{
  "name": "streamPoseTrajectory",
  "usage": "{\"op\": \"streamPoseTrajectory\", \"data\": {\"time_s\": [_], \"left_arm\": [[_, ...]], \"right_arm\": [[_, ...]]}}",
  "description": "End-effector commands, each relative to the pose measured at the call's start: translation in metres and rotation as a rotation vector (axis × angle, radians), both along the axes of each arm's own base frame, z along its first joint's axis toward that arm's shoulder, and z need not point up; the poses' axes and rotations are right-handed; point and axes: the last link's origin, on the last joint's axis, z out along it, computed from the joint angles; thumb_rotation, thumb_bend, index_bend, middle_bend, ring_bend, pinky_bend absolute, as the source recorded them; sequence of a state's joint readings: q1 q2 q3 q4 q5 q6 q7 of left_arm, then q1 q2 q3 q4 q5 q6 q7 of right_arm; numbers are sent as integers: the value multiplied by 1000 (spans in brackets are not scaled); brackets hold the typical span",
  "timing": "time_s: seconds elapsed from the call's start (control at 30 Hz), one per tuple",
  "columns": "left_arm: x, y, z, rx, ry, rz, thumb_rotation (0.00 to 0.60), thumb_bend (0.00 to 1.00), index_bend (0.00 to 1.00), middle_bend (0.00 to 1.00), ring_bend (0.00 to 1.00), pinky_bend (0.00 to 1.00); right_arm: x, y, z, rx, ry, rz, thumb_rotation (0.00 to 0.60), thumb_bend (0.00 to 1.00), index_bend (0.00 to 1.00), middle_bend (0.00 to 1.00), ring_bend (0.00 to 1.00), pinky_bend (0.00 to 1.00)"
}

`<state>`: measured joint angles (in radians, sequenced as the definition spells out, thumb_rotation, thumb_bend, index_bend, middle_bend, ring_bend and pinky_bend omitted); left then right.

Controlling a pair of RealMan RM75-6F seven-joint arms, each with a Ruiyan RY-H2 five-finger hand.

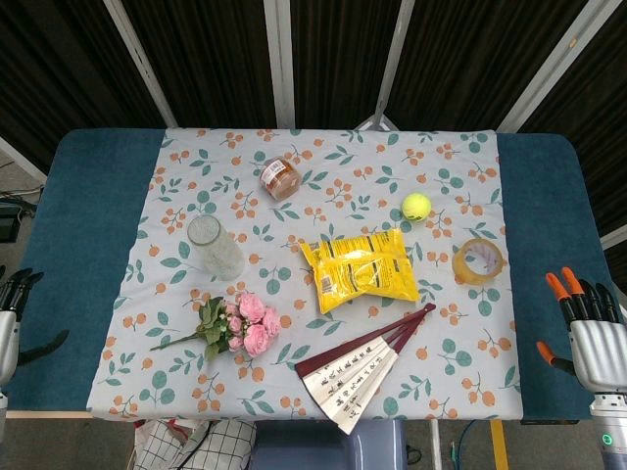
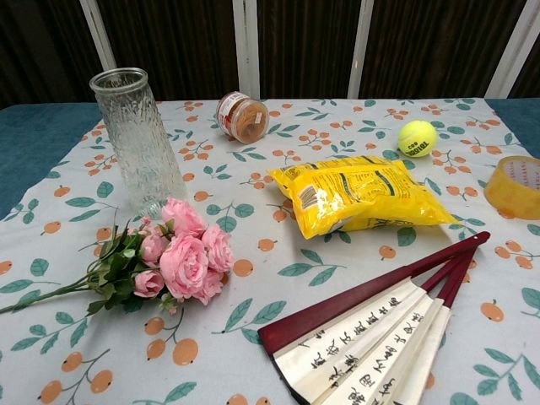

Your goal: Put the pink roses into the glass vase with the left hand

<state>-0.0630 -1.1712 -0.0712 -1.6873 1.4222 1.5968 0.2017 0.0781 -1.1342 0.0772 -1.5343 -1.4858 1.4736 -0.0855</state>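
1. Lying on the floral tablecloth [image 1: 323,166], the bunch of pink roses [image 1: 245,323] rests on its side with blooms toward the centre and green stems pointing left, well apart from the left hand [image 1: 12,299] at the table's left edge.
2. Left hand: part of the silver palm, dark fingers and a thumb show at the frame edge, holding nothing; the fingers are extended and the hand is open.
3. Right hand [image 1: 588,328], orange-tipped fingers upright and apart, empty, at the right edge.
4. Tall clear ribbed glass vase [image 2: 139,139] stands upright just behind the roses, mouth up.
5. Around: yellow snack bag [image 1: 361,269] right of the roses; half-opened paper fan with dark red ribs [image 1: 362,367] near the front edge; round lidded jar [image 1: 279,178] on its side; yellow-green tennis ball [image 1: 415,207]; roll of clear tape [image 1: 478,260].
6. Nothing lies between the left hand and the stems.
7. Chest view shows neither hand; head view shows both.
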Motion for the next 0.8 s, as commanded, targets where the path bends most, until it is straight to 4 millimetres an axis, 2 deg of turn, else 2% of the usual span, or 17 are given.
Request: {"op": "streamPoseTrajectory", "data": {"time_s": [0.03,0.23,0.4,0.63,0.8], "left_arm": [[0,0,1,2,-1,1,600,234,205,154,0,0],[1,1,-2,-16,-1,-10,600,234,213,169,0,0],[3,3,-8,-46,-20,-30,600,164,185,118,0,0],[2,4,-13,-83,-27,-28,600,134,176,115,0,0],[8,5,-14,-86,-105,-56,600,133,172,123,0,0]], "right_arm": [[1,0,0,-1,-4,0,600,237,114,0,43,11],[2,2,1,-6,-4,2,600,238,114,0,43,11],[3,3,4,-25,-19,1,600,238,114,0,43,11],[2,7,7,-32,-29,-14,600,238,114,0,43,11],[4,7,8,-36,-39,-4,600,238,114,0,43,11]]}}
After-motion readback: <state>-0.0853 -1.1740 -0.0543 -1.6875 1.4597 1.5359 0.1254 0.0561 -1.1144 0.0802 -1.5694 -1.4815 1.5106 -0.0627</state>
